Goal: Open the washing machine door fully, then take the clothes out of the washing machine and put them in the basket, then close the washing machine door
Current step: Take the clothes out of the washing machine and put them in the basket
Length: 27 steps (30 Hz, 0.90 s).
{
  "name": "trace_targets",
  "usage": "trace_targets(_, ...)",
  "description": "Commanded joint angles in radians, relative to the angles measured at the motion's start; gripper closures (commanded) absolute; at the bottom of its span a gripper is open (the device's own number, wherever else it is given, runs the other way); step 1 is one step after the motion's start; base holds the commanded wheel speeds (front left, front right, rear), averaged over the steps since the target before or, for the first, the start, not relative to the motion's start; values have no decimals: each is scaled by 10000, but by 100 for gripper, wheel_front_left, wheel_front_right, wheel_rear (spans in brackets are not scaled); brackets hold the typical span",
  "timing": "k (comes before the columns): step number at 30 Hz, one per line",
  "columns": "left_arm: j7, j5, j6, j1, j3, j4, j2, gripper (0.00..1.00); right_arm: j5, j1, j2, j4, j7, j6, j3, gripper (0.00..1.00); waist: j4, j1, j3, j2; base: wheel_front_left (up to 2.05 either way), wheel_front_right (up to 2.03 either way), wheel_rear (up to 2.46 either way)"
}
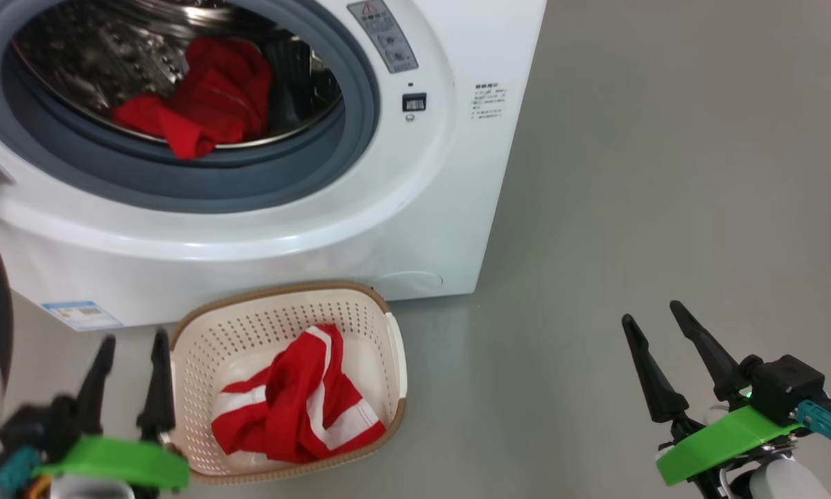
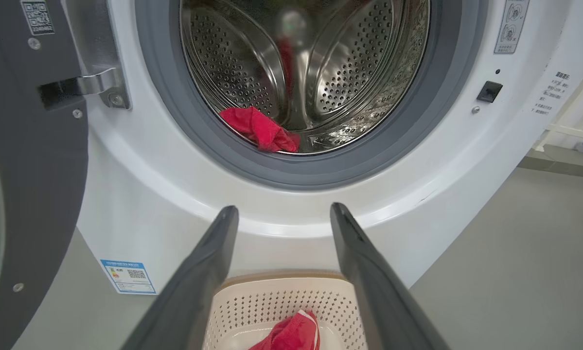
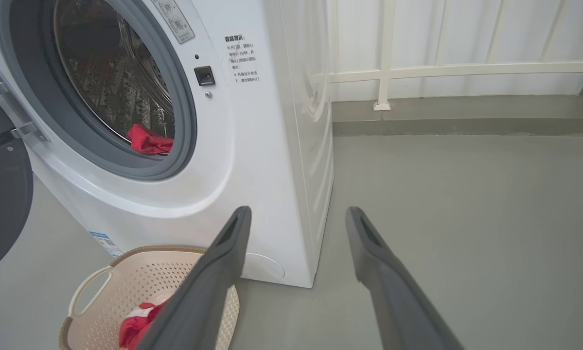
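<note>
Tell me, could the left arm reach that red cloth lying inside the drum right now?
Probably yes. The door is swung aside, the left tool is open and faces the drum, and nothing sits between it and the red cloth at the front edge.

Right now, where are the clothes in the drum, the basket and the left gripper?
clothes in the drum (image 1: 204, 100): head view, heap's middle.
basket (image 1: 214, 346): head view, perforated inner wall.
left gripper (image 1: 133, 337): head view, between its fingertips.
</note>
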Motion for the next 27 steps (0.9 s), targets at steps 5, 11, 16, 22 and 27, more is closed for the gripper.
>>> trace_targets(5, 243, -272, -31, -2101, -206, 784, 732, 0, -119, -499, 76, -334, -49, 16, 265, 0, -109, 0, 844, -1, 0, 0, 0)
trace_targets(11, 845, -289, -31, -4313, -817, 1917, 1120, 0, -188, -947, 260, -374, -49, 16, 372, 0, -318, 0, 1578, -1, 0, 0, 0)
trace_targets(16, 1443, -151, -31, -6025, -1087, 2834, 1366, 0, -230, -1274, 439, -432, -49, 16, 441, 0, -505, 0, 2100, -1, 0, 0, 0)
trace_targets(22, 2217, 85, -10, -7875, -1432, 4112, 1571, 0, -285, -1627, 612, -521, -49, 16, 508, 0, -697, 0, 2680, -1, 0, 0, 0)
trace_targets(27, 2770, 285, 104, -9241, -1645, 5335, 1625, 0, -329, -1952, 748, -524, -49, 16, 624, 0, -849, 0, 3132, -1, 0, 0, 0)
